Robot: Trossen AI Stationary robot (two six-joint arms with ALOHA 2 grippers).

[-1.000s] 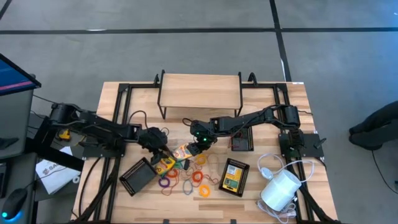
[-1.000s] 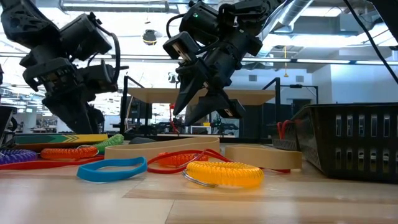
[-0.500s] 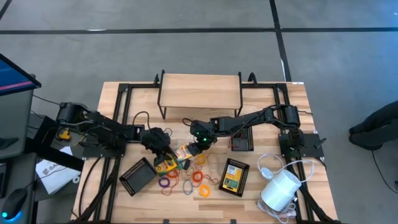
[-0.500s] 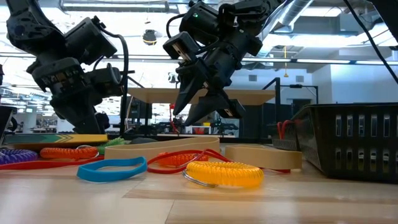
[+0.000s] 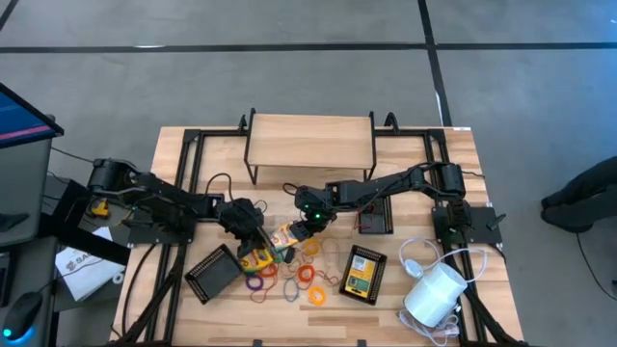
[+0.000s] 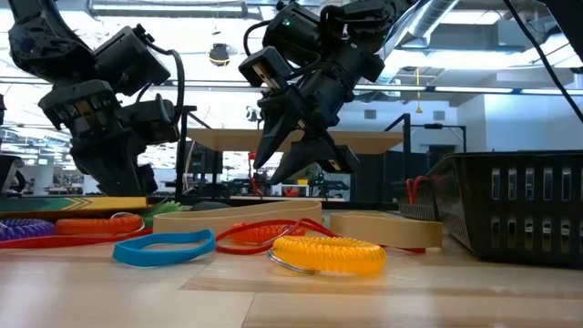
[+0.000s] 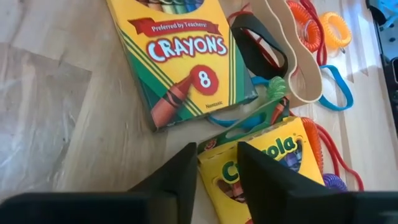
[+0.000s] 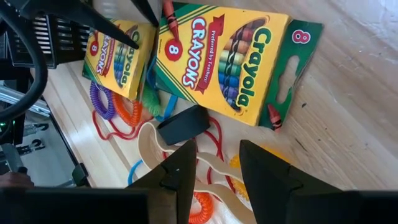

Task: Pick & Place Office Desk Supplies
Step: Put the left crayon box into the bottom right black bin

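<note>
- High view: left fingers (image 5: pixel 253 236) sit at about 8 o'clock from the desk (image 5: pixel 424 164) centre, right over the left box (image 5: pixel 255 256). The right fingers (image 5: pixel 310 220) hover just past the middle box (image 5: pixel 282 235), at its 2 o'clock. The loops (image 5: pixel 307 275) lie scattered at 6 o'clock.
- Low view: the left arm is down near desk level, likely going for a pick. The right fingers (image 6: pixel 305 150) hang well clear, spread and empty, probably keeping out of the way.
- Left wrist view: the left fingers (image 7: pixel 180 174) show a narrow gap with the left box (image 7: pixel 273 162) corner between them. I can't tell if it is a firm grip.
- Right wrist view: the right fingers (image 8: pixel 180 168) are parted and hold nothing, with the middle box (image 8: pixel 224 59) lying flat ahead.
</note>
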